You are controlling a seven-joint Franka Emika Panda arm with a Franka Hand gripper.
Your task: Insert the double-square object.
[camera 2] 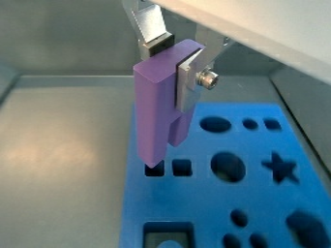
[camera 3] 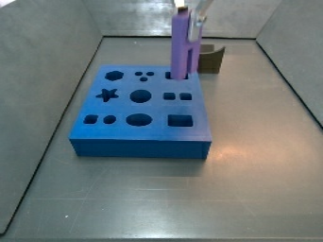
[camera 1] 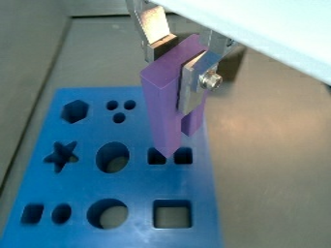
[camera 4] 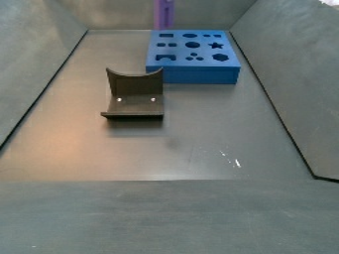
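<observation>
Purple double-square object point(camera 1: 168, 92); blue board point(camera 3: 142, 118); silver gripper point(camera 1: 175, 60); grey-brown block point(camera 4: 133, 95).

My gripper point(camera 1: 179, 60) hangs upright, silver fingers point(camera 1: 195, 82) closed flat on the double-square object's point(camera 1: 168, 102) upper end.

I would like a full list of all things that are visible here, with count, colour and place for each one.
Peg: one, purple, upright between the gripper fingers, its lower end in the air above the pair of small square holes near one edge of the board.
Board: one, blue, flat on the floor near the far wall in a side view, with star, hexagon, round and square holes.
Block: one, dark grey-brown with a curved notch, on the floor apart from the board.
Floor: grey, with grey walls around it.
Gripper: one, silver fingers, above the board, shut on the top of the peg.
</observation>
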